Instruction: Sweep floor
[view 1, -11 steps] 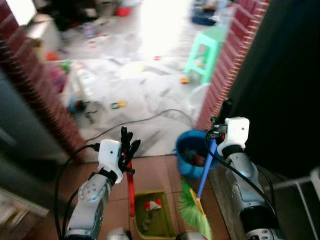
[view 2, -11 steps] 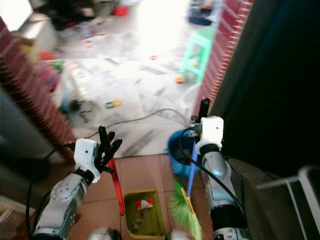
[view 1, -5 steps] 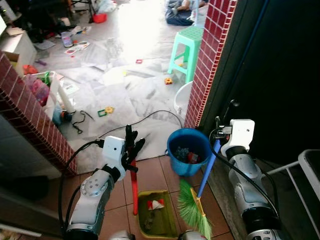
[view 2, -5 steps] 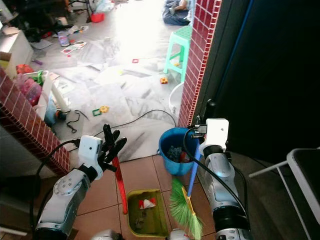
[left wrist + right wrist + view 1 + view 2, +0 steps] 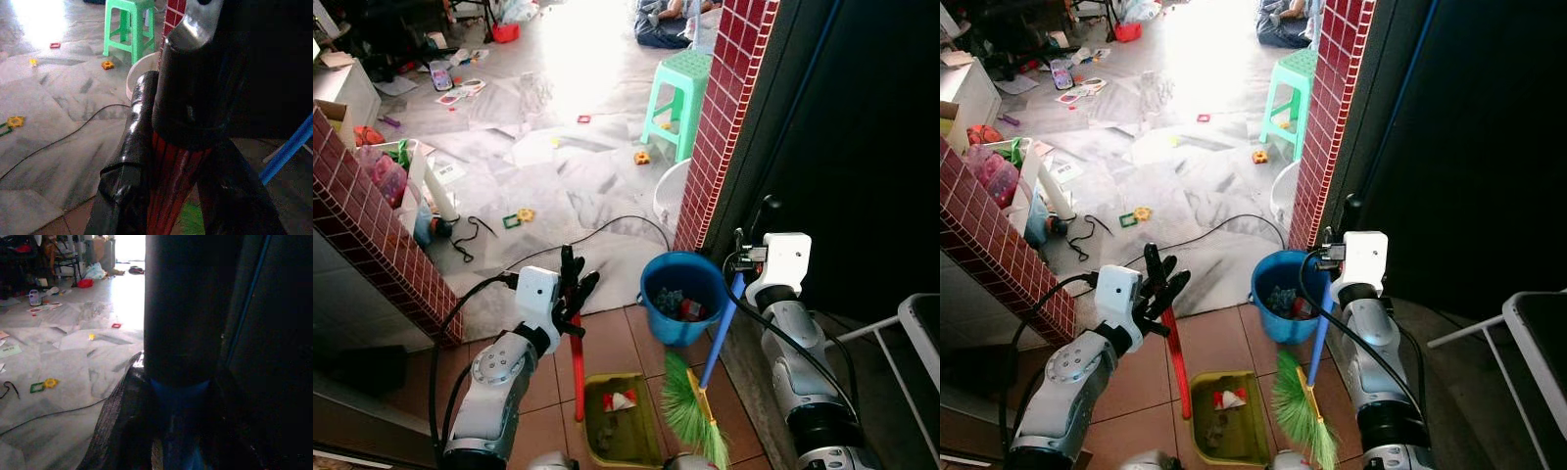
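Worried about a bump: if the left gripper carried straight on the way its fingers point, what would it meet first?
Probably open floor: the left gripper, shut on the red handle, points toward the black cable; the blue bucket looks off-line, but depth is unclear.

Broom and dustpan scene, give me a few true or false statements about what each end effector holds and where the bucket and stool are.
1. The left end effector is closed on the red dustpan handle. True.
2. The right end effector holds a red broom. False: its broom handle is blue, with green bristles.
3. The yellow-green dustpan holds no debris. False: scraps lie inside.
4. The blue bucket stands beside the brick pillar. True.
5. The green stool lies tipped over. False: it stands upright.
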### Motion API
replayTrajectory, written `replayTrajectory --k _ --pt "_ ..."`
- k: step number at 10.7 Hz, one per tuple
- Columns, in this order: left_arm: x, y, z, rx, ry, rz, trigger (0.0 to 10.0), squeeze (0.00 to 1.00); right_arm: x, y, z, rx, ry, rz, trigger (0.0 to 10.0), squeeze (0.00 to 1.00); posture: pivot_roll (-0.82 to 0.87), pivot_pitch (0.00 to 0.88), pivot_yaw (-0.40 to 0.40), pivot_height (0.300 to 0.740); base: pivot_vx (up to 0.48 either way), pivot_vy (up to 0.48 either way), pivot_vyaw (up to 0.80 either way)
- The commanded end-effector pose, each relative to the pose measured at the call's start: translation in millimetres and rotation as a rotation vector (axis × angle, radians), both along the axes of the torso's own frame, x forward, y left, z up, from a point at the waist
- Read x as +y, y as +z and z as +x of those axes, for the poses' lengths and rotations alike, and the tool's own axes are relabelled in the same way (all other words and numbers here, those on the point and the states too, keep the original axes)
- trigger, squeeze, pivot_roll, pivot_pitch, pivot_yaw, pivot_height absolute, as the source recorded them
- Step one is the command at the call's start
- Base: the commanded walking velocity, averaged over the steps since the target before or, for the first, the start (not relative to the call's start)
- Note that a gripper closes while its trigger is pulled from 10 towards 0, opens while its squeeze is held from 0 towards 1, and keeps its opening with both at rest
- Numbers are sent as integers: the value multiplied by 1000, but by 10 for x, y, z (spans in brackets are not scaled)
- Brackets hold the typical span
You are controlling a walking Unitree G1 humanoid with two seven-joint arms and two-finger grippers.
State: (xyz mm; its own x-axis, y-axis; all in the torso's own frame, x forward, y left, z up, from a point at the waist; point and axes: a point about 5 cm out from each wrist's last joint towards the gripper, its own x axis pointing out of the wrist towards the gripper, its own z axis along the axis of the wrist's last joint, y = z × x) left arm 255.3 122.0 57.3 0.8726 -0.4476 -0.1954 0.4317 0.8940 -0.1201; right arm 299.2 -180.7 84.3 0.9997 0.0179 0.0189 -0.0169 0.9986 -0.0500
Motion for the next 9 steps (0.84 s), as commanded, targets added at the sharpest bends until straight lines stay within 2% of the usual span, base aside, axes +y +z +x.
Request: replayTrajectory --k 1,6,9 --pt "-214 -18 -50 51 -61 -164 10000 0 -15 -7 -2 3 -7 -1 10000 0 -60 0 17 740 0 0 -538" --pt "-222 -32 -67 55 -70 -161 10000 0 -74 -21 -30 8 -16 -11 10000 0 -62 0 17 740 0 0 -538" --pt "-227 -34 -67 56 -71 -159 10000 0 -79 -22 -34 8 -14 -13 10000 0 -62 0 15 740 0 -305 -538"
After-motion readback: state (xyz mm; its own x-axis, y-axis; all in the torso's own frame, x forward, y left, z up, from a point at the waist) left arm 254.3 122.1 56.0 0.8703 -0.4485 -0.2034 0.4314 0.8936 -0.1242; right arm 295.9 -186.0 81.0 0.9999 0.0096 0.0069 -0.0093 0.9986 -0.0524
